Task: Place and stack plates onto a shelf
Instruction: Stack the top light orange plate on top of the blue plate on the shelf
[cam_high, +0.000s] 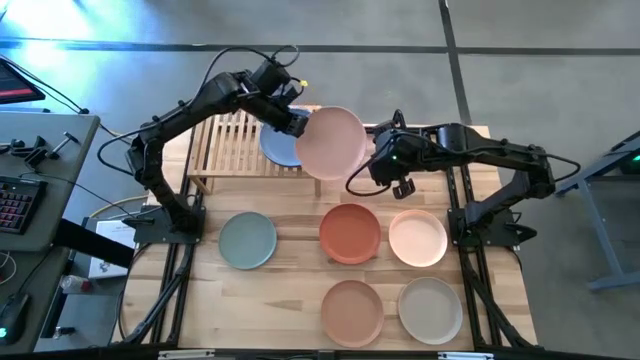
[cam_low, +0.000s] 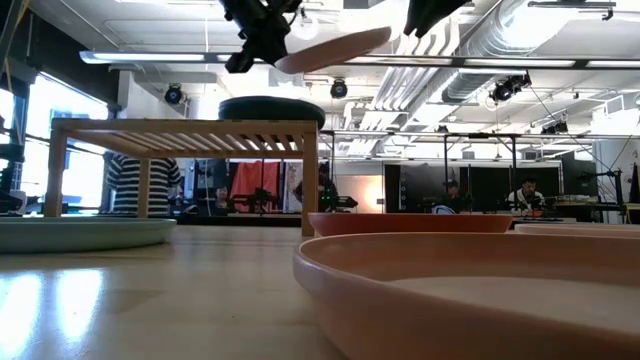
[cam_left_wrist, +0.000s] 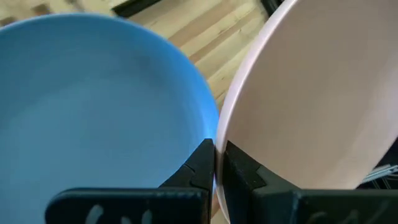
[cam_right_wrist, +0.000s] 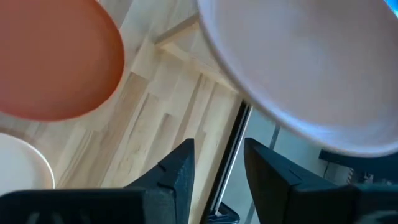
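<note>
left gripper (cam_high: 297, 124): you see its jaws pinching the rim of the pink plate (cam_high: 331, 142), held tilted in the air over the right end of the shelf (cam_high: 228, 146).
right gripper (cam_high: 366, 177): jaws spread, holding nothing, just beside the pink plate's edge.
shelf: blue plate (cam_high: 279, 146) lies on its right part.
bench (cam_high: 290, 290): you have sage green (cam_high: 247, 241), terracotta red (cam_high: 350, 232), peach (cam_high: 418, 238), tan-orange (cam_high: 352, 311) and beige (cam_high: 431, 309) plates.

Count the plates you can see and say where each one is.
7: pink plate held over the shelf's right end by the left gripper; blue plate on the shelf; sage, terracotta, peach, tan-orange, beige on the table. Another may hide beneath the blue.
</note>
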